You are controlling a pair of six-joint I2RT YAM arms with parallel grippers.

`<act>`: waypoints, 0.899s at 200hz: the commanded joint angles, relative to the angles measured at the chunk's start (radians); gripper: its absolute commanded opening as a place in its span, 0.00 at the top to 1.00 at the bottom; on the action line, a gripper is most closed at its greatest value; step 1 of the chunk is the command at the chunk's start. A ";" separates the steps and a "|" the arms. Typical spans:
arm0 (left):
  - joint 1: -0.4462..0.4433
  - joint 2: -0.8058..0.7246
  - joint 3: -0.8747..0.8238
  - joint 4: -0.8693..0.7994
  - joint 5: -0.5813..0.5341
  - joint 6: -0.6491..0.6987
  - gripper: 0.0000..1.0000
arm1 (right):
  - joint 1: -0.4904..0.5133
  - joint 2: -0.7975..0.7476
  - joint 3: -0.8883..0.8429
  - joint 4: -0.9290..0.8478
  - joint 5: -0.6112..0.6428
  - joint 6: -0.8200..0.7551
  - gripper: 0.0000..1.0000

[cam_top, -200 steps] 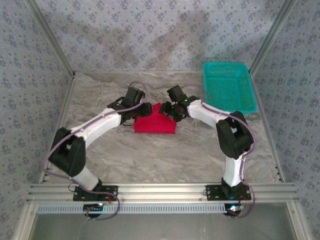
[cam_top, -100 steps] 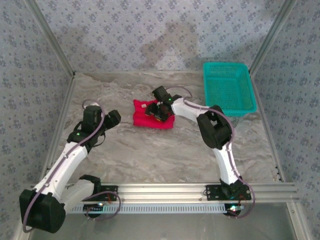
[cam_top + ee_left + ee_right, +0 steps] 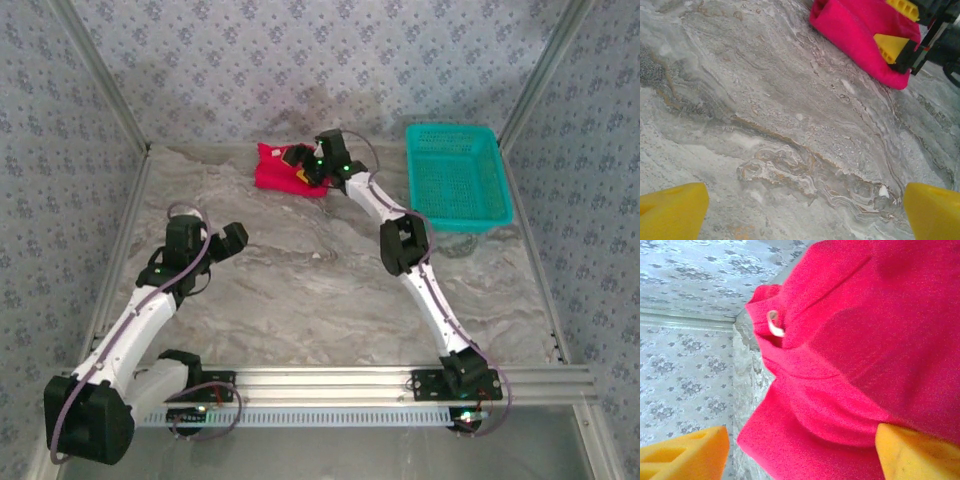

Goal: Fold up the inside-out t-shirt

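at the back of the grey marbled table, outstretched right gripper splays over the bright red cloth t-shirt; bent-armed left gripper gapes.

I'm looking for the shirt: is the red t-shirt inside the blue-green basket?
No, the t-shirt lies folded up on the table near the back wall, left of the basket.

A tabletop with a grey and tan marble pattern is the work surface. Panels printed with a pale blue-grey floral motif enclose it: a back wall, a left wall and a right wall. Slanting aluminium posts mark the far corners. A ribbed aluminium rail runs along the near edge. The light is soft, and a faint shadow lies on the back wall.
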 commanded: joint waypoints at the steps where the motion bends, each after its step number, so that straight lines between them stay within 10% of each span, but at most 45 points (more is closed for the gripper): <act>1: 0.004 0.004 0.001 0.000 -0.076 0.051 0.01 | 0.014 -0.061 0.005 -0.036 -0.108 -0.044 0.11; 48: 0.004 0.020 -0.011 0.032 -0.354 0.138 0.00 | 0.037 -0.614 -0.473 -0.345 0.114 -0.493 0.00; 98: 0.022 0.070 -0.039 0.079 -0.596 0.265 0.01 | -0.005 -1.304 -1.327 -0.109 0.629 -0.716 0.00; 180: 0.059 0.068 -0.388 0.706 -0.480 0.555 0.00 | -0.200 -1.685 -2.055 0.227 1.020 -0.929 0.00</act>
